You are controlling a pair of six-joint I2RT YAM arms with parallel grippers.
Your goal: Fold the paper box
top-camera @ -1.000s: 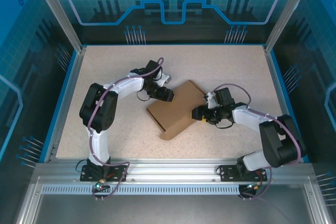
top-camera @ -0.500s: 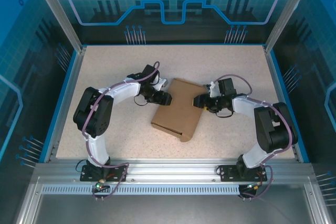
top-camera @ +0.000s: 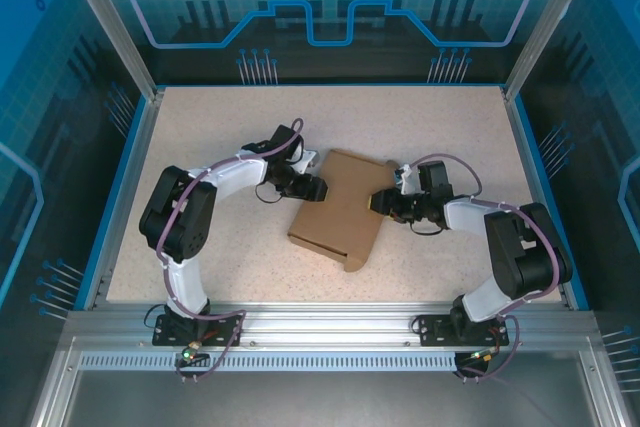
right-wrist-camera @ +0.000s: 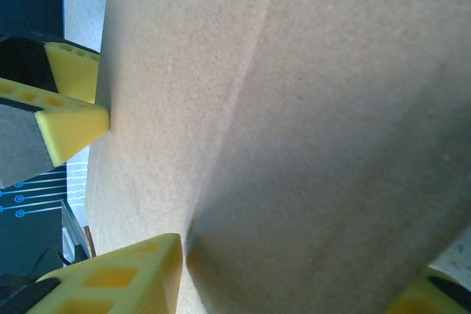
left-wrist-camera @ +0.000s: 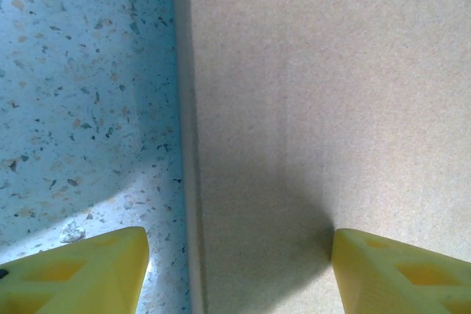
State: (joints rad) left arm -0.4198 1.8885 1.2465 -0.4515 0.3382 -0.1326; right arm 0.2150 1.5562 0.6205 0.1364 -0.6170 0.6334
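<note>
You see the box [top-camera: 338,209] lying on the table [top-camera: 200,127], left gripper [top-camera: 318,187] at its left edge, right gripper [top-camera: 380,203] at its right.

- The left arm [top-camera: 190,209] is seen rising from its base at the lower left of the top view, bent at the elbow and reached toward the centre.
- The left gripper [top-camera: 314,187] is held low, just left of centre, and is pointed to the right.
- In the left wrist view its fingertips [left-wrist-camera: 88,270] are seen at the two lower corners, set wide apart.
- The right arm [top-camera: 520,247] is folded at the right of the top view, its forearm stretched leftward.
- The right gripper [top-camera: 378,203] is pointed left, facing the other across the paper box [top-camera: 340,212].
- In the right wrist view its fingers [right-wrist-camera: 125,281] are seen at the lower corners with cardboard between them; whether a grip is made cannot be told.
</note>
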